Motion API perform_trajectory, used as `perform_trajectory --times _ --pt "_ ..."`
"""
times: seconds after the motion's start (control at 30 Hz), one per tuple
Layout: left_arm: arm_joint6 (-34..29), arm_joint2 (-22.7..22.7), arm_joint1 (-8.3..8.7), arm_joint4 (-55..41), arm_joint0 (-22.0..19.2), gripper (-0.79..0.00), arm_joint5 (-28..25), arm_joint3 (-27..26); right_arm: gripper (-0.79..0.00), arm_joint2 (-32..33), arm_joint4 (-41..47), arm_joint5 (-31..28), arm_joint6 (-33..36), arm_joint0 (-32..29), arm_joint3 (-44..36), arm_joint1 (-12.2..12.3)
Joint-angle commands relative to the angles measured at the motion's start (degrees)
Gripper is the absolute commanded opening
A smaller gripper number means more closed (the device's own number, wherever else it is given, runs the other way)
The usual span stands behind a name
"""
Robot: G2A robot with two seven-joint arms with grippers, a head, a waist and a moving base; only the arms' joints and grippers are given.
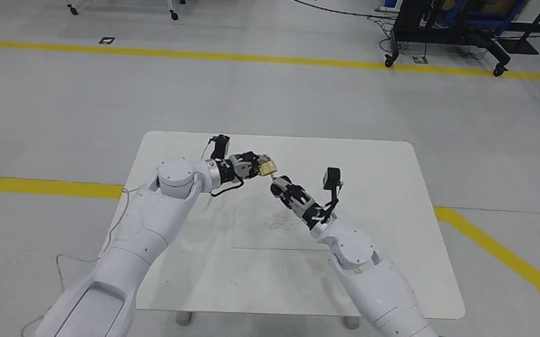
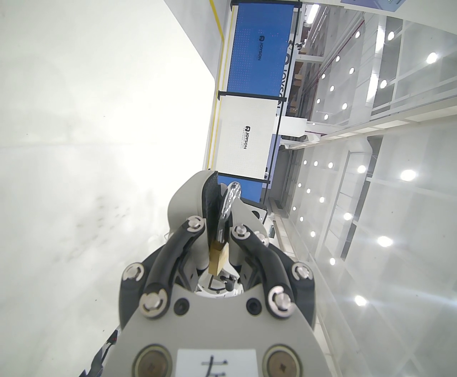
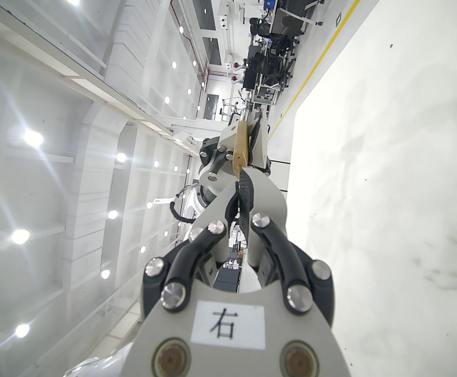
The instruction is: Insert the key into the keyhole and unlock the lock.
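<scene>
Left gripper point(image 1: 252, 162) is hovering just left of frame centre in the top view, over the white tabletop point(image 1: 379, 173), with its fingers point(image 2: 185, 203) clamping the lock point(image 1: 267, 167). In the left wrist view the brass body is sitting low between the fingers and the silver shackle point(image 2: 228, 201) is sticking out toward the tips. The lock is being held up off the tabletop, at frame centre. Right gripper point(image 1: 278, 186) is sitting just right of and below the lock, pointing up-left at it. In the right wrist view its fingers point(image 3: 264, 192) are pressing tightly together, and the lock's brass end is sitting right at their tips. I can't tell if they're touching. The key is hiding between the fingers and I can't make it out. A black cart point(image 1: 448, 31) is standing on the floor at upper right.
</scene>
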Motion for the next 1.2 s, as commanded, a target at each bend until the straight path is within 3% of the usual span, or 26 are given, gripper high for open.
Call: perform_trajectory --times 0.0,0.57,0.6,0.63,1.03,1.17 --pt "0.01 -0.03 -0.01 0.04 0.02 -0.785 0.0 -0.02 -0.785 -0.16 0.05 0.15 0.36 0.02 -0.04 -0.07" --pt "-2.14 0.6 -0.09 1.56 -0.24 -0.785 -0.49 -0.22 -0.785 0.3 0.1 0.53 -0.66 1.27 1.56 -0.64" --pt "-2.15 0.54 -0.08 1.57 -0.23 -0.785 -0.68 -0.23 -0.563 0.41 0.15 0.33 -0.72 1.27 1.58 -0.66" --pt "-2.18 0.51 -0.07 1.59 -0.21 -0.785 -0.76 -0.21 -0.018 0.57 0.28 -0.14 -0.91 1.19 1.56 -0.69" --pt "-3.93 -0.91 -0.05 -1.62 -0.44 -0.785 -0.22 0.85 0.0 0.78 0.79 -0.72 -0.96 1.0 1.51 -0.73" --pt "-5.0 -1.76 -0.02 -3.64 0.0 -0.785 -1.87 0.6 0.0 3.29 14.21 -5.17 8.17 -1.86 -2.68 -0.56"
